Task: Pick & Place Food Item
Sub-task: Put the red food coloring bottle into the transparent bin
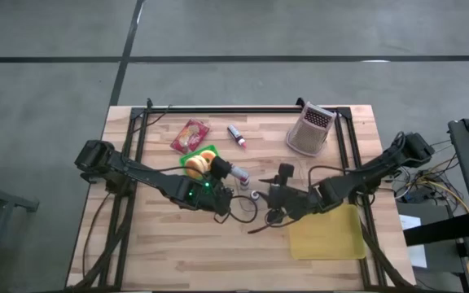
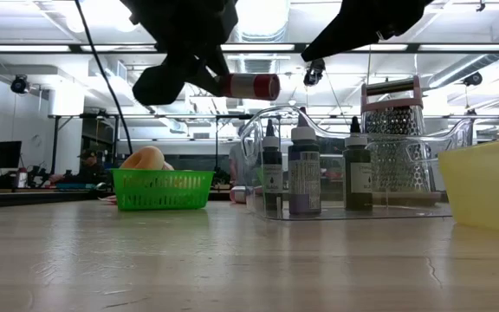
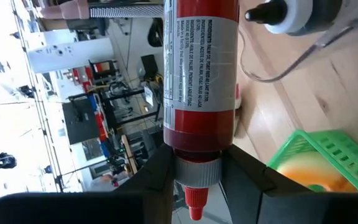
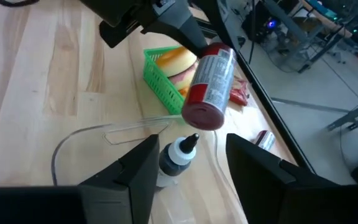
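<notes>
- Left wrist view shows the left gripper point(image 3: 194, 180), its fingers clamped on the capped neck of a red cylindrical bottle with a white label point(image 3: 201, 81).
- Low view: bottle held level above the wooden surface point(image 2: 232, 260), frame centre-top.
- Bring it slowly across to the right gripper and hand it over in the air.
- Right gripper point(image 4: 188, 171), fingers apart, should close on the bottle's free end before the left opens.

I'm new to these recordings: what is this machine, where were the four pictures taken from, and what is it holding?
It is a robot with two dark arms at a wooden table. One picture looks straight down, one looks level across the tabletop, and two come from cameras on the arms' wrists. The left gripper holds a red bottle by its cap end, lifted above the table. The right gripper hovers open over a clear tray of small dark bottles. Also on the table: a green basket with food, a grater, a yellow container and a red packet.
</notes>
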Motion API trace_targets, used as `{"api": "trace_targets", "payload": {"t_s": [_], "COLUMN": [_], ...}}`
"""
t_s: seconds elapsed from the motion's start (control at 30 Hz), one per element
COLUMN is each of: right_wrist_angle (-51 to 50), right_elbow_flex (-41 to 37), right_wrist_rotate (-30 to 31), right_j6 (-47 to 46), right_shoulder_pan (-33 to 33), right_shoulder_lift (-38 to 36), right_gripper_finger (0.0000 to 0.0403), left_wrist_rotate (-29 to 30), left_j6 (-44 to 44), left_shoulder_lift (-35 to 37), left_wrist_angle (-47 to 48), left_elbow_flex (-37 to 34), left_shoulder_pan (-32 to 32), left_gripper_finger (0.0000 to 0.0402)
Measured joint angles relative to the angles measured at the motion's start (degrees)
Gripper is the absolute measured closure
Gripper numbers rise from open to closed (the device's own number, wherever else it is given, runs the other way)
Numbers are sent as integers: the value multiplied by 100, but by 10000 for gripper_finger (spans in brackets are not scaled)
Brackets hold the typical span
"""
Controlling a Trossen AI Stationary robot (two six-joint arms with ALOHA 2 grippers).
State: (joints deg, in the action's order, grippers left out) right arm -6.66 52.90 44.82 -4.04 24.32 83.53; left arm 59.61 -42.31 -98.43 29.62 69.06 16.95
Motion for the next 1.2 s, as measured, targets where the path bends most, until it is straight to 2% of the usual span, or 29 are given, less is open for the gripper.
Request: {"api": "trace_targets", "payload": {"t_s": [0.5,0.67,0.93,1.2], "right_wrist_angle": [229,456,687,892], "right_elbow_flex": [-4,-4,0,0], "right_wrist_rotate": [50,419,474,487], "right_j6": [406,542,571,552], "right_shoulder_pan": [-39,-48,-70,-101], "right_shoulder_lift": [182,284,284,284], "right_gripper_finger": [161,146,134,138], "left_wrist_rotate": [26,-73,-98,-155], "left_j6": [-354,-276,-232,-227], "left_shoulder_lift": [8,11,11,11], "left_wrist_angle": [-969,-1001,-1206,-1274], "left_elbow_flex": [2,2,2,2], "left_shoulder_pan": [177,192,192,188], "left_gripper_finger": [304,304,304,304]}}
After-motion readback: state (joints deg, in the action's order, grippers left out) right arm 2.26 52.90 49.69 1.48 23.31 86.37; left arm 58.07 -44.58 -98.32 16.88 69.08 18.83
